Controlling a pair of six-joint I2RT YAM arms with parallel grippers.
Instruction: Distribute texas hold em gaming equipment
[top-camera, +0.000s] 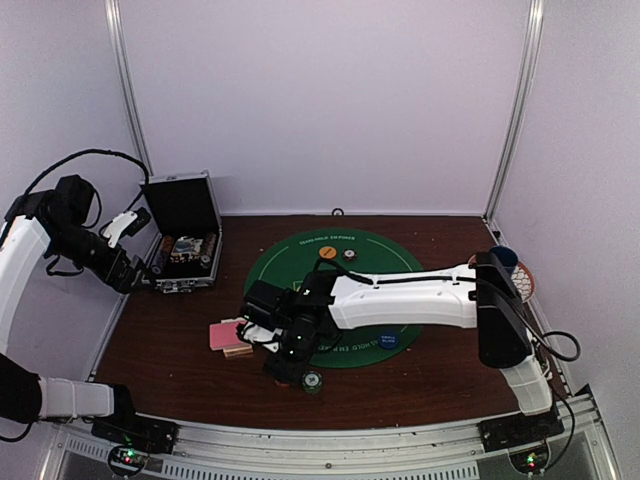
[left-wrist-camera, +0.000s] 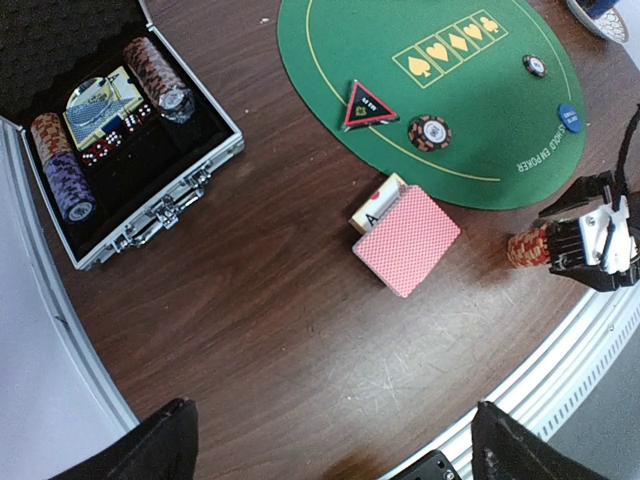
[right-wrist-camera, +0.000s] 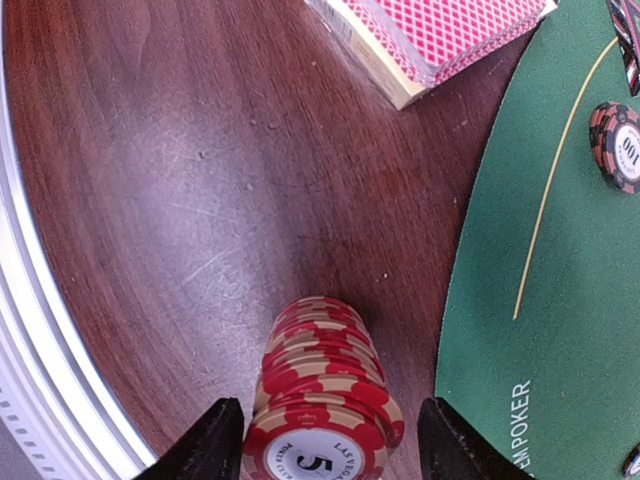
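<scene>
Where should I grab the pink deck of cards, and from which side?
Pinch the deck across its two long edges, coming straight down from above. It lies back-up on the table beside the mat, with its sides exposed. One edge overlaps an item marked A, so it probably sits tilted; angle the grip to match.

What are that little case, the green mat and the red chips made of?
The case: shiny ribbed silver edging and latches, looks like aluminium. The green mat: matte, glare-free, with printed yellow lines, likely felt or fabric. The red chips: smooth with cream edge stripes, probably plastic or clay composite.
</scene>
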